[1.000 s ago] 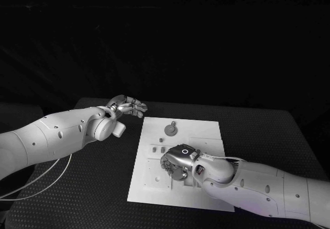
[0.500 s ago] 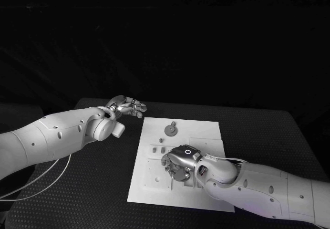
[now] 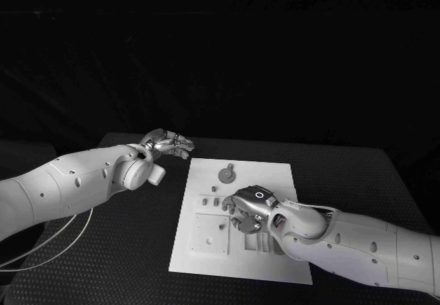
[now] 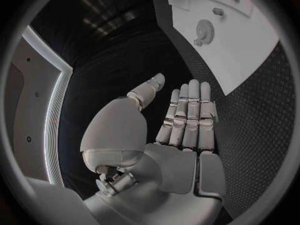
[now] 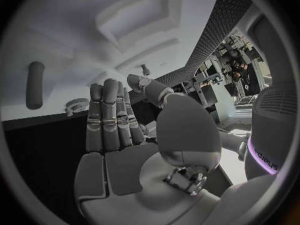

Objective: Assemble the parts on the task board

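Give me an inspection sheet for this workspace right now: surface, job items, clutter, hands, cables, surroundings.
Surface: black table with a textured top.
Job's things: white task board lies in the middle of the table; a round gear-like part sits near its far end, small parts in a row nearer the middle, a raised block with holes at its near left.
Clutter: nothing seen.
Hands: left hand is off the board by its far left corner, fingers straight, holding nothing. Right hand is over the board's middle, fingers part curled, nothing held.
Cables: thin pale cable loops below the left arm.
Surroundings: dark backdrop, a room with equipment off to the side.
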